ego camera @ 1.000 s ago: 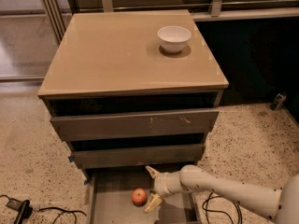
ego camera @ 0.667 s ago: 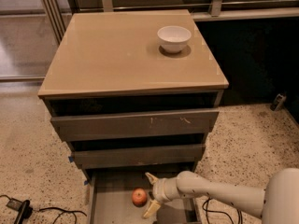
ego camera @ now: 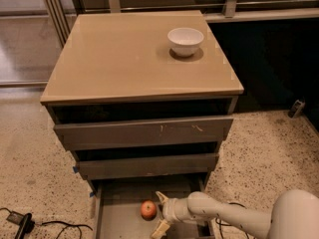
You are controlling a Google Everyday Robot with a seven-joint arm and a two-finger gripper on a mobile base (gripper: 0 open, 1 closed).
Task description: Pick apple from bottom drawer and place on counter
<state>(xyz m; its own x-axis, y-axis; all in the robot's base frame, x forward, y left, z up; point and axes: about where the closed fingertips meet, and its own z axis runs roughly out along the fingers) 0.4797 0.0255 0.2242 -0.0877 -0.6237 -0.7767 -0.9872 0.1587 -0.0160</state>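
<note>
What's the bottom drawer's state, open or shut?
Open: bottom drawer pulled out, floor exposed, apple lying inside, gripper open beside the apple.

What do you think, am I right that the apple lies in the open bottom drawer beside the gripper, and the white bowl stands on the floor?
Not quite: the camera view shows the white bowl on the counter, not the floor. The apple does lie in the open bottom drawer, right beside the gripper, jaws open.
</note>
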